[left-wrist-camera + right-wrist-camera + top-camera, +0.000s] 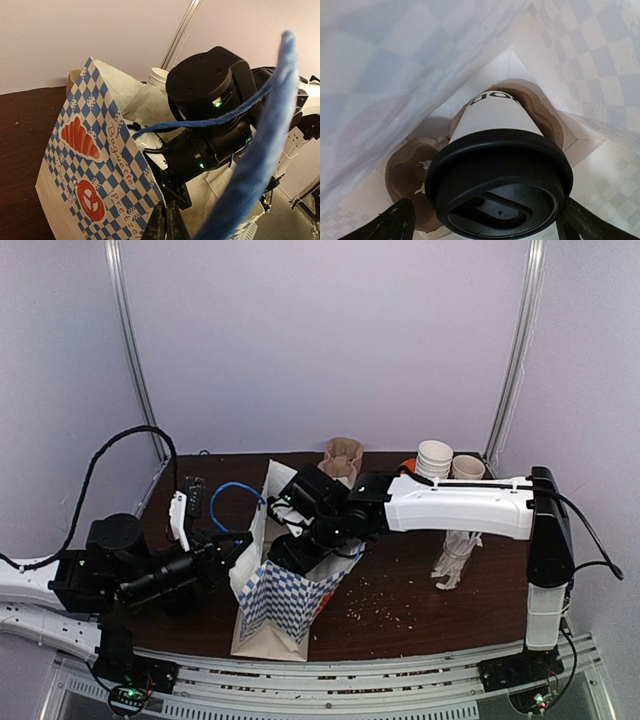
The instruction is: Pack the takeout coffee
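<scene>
The takeout coffee, a white cup [495, 117] with a black lid [500, 185], stands in a brown pulp carrier tray [405, 170] at the bottom of the blue-and-white checked paper bag [285, 605]. My right gripper [490, 220] reaches down into the bag and is open, one finger on each side of the lid. In the top view its fingers are hidden inside the bag. At the bag's left rim my left gripper [235, 555] is shut on the paper edge [150, 200], and its closed fingertips [167, 222] pinch it.
At the back right stand a stack of white paper cups [434, 458] and one more cup [467, 467]. A brown pulp stack [343, 458] sits behind the bag. A glass of wrapped straws [455, 560] stands right of the bag. The bag's blue rope handle loops up beside my left gripper.
</scene>
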